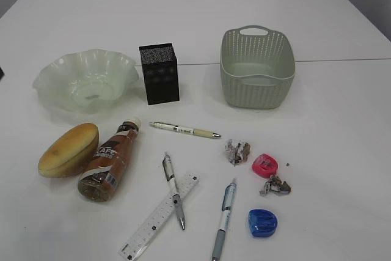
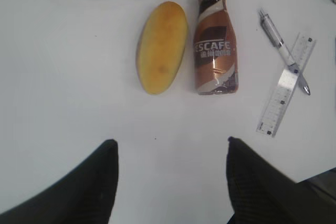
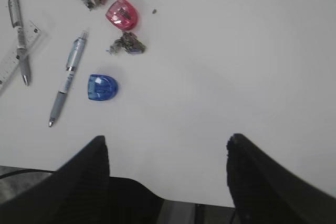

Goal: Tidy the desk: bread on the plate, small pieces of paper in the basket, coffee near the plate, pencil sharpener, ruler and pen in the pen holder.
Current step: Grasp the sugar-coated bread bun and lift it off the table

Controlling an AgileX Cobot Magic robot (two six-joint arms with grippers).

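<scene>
On the desk [image 1: 342, 22] nothing is sorted yet. The basket [image 1: 257, 68] sits toward the far right, and the plate [image 1: 85, 80] near the far left edge looks like brittle glass. The bread [image 1: 68, 149] lies by the left edge; we judge it soft, so we would pinch it lightly across its middle. Just beside it, the coffee [image 1: 110, 161] lies on its side, slick and prone to roll. The pen holder [image 1: 159, 73] stands mid-desk. The ruler [image 1: 160, 216], near the front edge under a pen [image 1: 173, 191], is thin and awkward to lift. Our left gripper [image 2: 168, 148] and right gripper [image 3: 167, 145] both hang spread apart, holding nothing.
</scene>
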